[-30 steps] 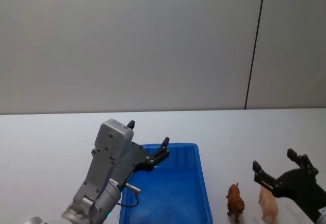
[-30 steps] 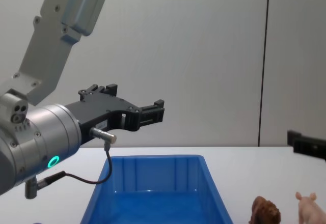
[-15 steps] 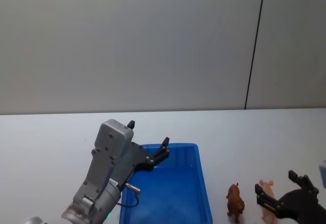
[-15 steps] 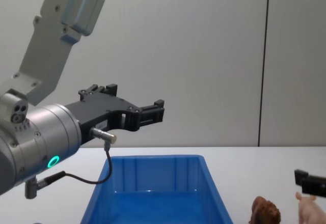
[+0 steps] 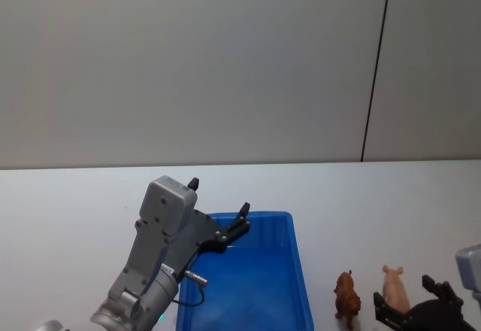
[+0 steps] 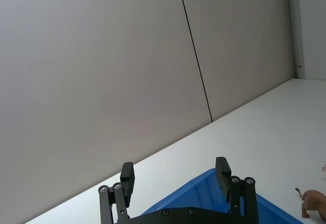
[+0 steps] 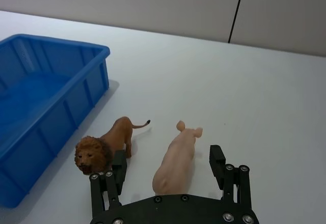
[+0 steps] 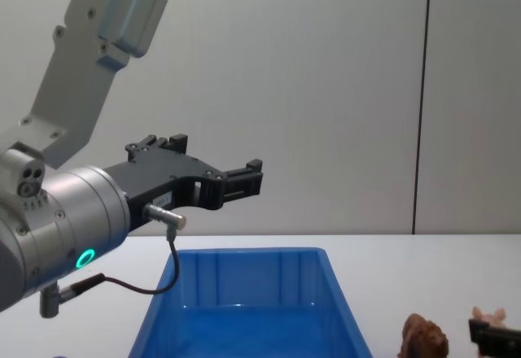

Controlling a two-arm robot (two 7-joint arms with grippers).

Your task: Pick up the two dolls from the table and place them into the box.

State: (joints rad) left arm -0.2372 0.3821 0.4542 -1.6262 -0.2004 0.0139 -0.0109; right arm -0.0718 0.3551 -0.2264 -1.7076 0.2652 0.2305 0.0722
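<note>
Two dolls stand on the white table [image 5: 391, 203] to the right of the blue box [image 5: 302, 271]: a reddish-brown lion [image 5: 347, 298] [image 7: 107, 145] [image 8: 425, 338] and, to its right, a pale pink pig [image 5: 394, 287] [image 7: 178, 158] [image 8: 488, 317]. My right gripper [image 5: 406, 299] [image 7: 168, 163] is open and low over the table. Its fingers straddle the pig's rear half, one finger [image 7: 119, 165] sitting between lion and pig. My left gripper [image 5: 219, 197] [image 8: 216, 159] [image 6: 174, 173] hangs open above the box's far left corner, holding nothing.
The box [image 7: 66, 43] [image 8: 244, 254] has nothing in it, and its right wall is a short gap from the lion. Bare white tabletop stretches behind and to the right of the dolls. A grey wall [image 5: 225, 68] rises behind the table.
My right gripper has dropped down and pulled back, from above the dolls to table height around the pig. The left arm, the dolls and the box have stayed still.
</note>
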